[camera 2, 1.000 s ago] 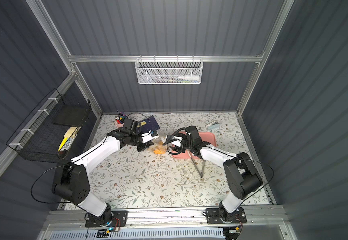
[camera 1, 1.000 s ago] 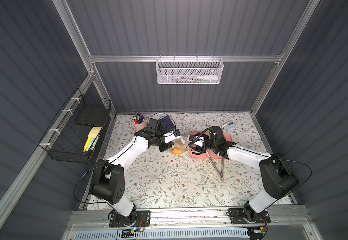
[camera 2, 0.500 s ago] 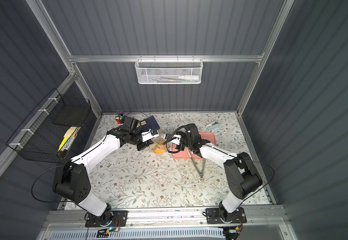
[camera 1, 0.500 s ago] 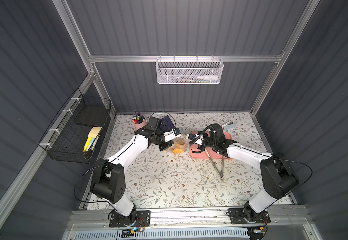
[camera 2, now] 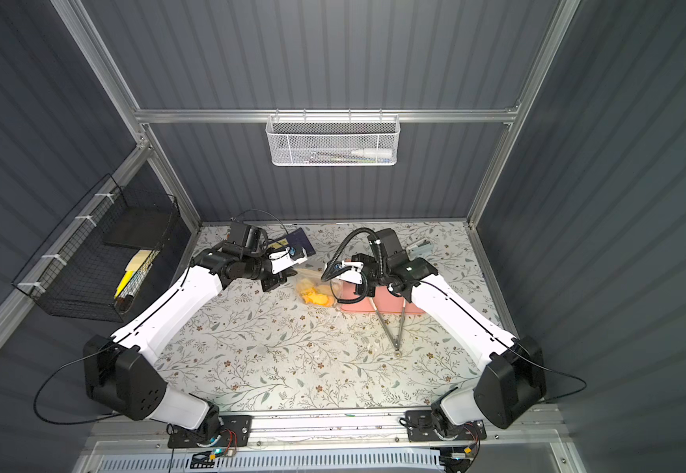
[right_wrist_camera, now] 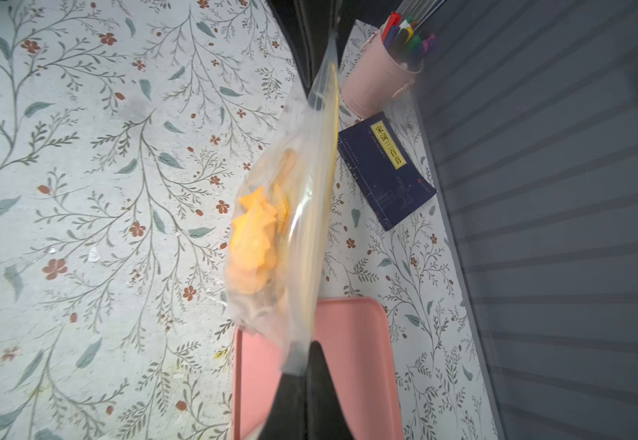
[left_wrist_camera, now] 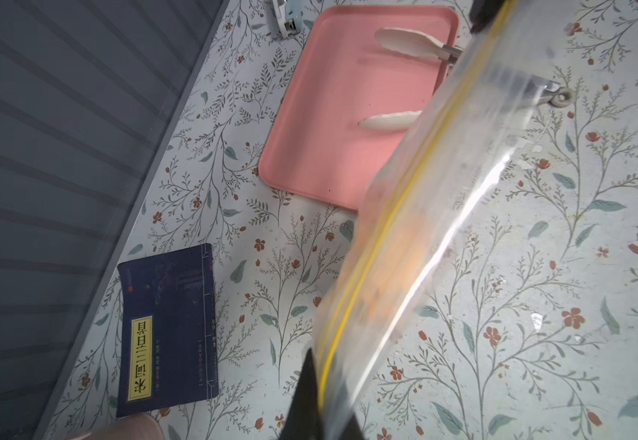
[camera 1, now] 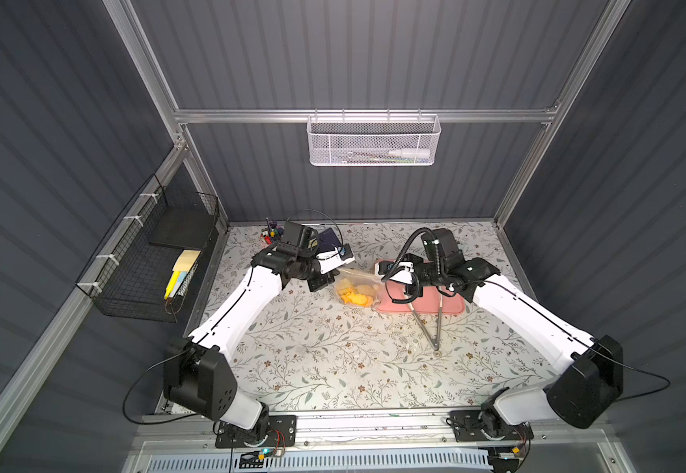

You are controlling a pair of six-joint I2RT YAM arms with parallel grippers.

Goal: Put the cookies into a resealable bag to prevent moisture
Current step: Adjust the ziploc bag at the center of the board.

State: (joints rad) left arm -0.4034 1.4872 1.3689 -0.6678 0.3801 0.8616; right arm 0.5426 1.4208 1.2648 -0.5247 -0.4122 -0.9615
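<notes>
the right claw [right_wrist_camera: 304, 356], spread a second ago, is pinching the crinkly transparent zip bag [right_wrist_camera: 302, 183] of yellow-orange cookies [right_wrist_camera: 252, 236]; the left claw [left_wrist_camera: 319, 367] is pinching its other end, beside the pink tray [left_wrist_camera: 329, 114].

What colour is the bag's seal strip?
Yellow; the seal strip shows best in the left wrist view.

resealable bag [right_wrist_camera: 304, 160]: clear crinkly pouch, yellow seal strip along the taut top edge, one end pinched in left end effector [left_wrist_camera: 319, 384], the other in right end effector [right_wrist_camera: 307, 360]. cookies [right_wrist_camera: 252, 244]: yellow-orange, one star-shaped, bunched inside it, sagging low over the tabletop [camera 1: 333, 360].
</notes>
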